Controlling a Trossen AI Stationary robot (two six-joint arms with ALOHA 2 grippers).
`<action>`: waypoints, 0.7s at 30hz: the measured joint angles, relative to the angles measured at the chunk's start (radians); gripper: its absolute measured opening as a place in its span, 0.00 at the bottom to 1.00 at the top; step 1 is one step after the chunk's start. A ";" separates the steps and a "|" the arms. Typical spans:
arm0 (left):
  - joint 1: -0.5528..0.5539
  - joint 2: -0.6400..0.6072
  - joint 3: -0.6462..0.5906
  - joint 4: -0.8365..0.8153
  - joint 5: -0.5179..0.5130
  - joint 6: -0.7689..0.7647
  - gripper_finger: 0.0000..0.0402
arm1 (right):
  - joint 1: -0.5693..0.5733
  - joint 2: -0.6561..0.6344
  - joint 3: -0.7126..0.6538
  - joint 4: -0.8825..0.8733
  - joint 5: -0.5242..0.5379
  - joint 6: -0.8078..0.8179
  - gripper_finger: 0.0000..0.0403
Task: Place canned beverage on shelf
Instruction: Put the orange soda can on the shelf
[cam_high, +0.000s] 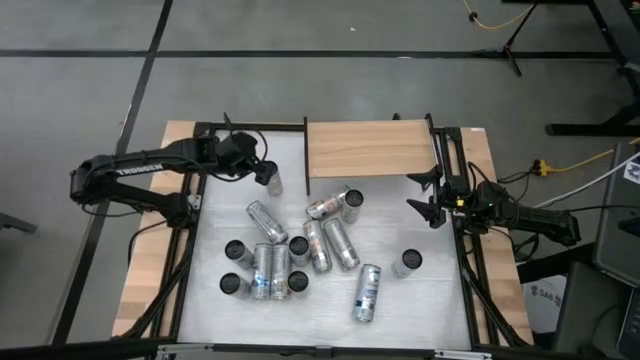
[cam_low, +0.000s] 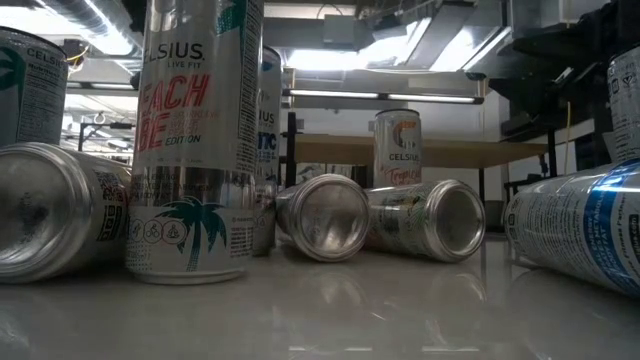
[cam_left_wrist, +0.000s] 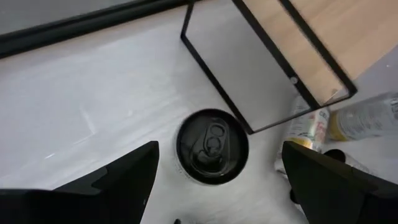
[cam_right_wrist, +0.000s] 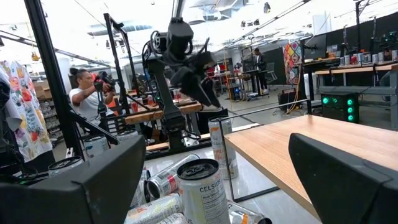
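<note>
None of the cans sits on the shelf (cam_high: 368, 148) yet; its pale board at the far side of the table (cam_high: 420, 300) is bare, so the whole job looks to be ahead. About a dozen cans are scattered on the white top in front of it, some upright, some on their sides.

The left gripper (cam_high: 266, 172) hovers directly over one upright can (cam_high: 273, 184) just beside the shelf's left end. In the left wrist view that can (cam_left_wrist: 212, 146) shows its dark lid between the spread fingers (cam_left_wrist: 124, 174), which stand well clear of it on both sides: open, gripping nothing. My reading is that the grasp has not begun and the lift and placing remain.

The right gripper (cam_high: 432, 194) waits at the shelf's right end, above the table edge, fingers (cam_right_wrist: 348, 174) wide apart and empty.

From overhead the left gripper covers part of the chosen can, so its height above the lid is hard to judge. The low view is blocked by near cans; the shelf (cam_low: 430, 152) shows only as a strip behind them, and only the right gripper appears there.
</note>
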 joint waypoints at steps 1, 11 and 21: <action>-0.006 0.000 -0.015 0.020 0.000 0.000 0.83 | 0.000 0.000 0.000 0.000 0.000 0.000 0.97; -0.024 0.000 -0.094 0.097 -0.039 0.000 0.83 | 0.000 0.000 0.000 0.000 0.000 0.000 0.97; -0.033 0.022 -0.095 0.114 -0.061 0.039 0.83 | 0.000 0.000 0.000 0.000 0.000 0.000 0.97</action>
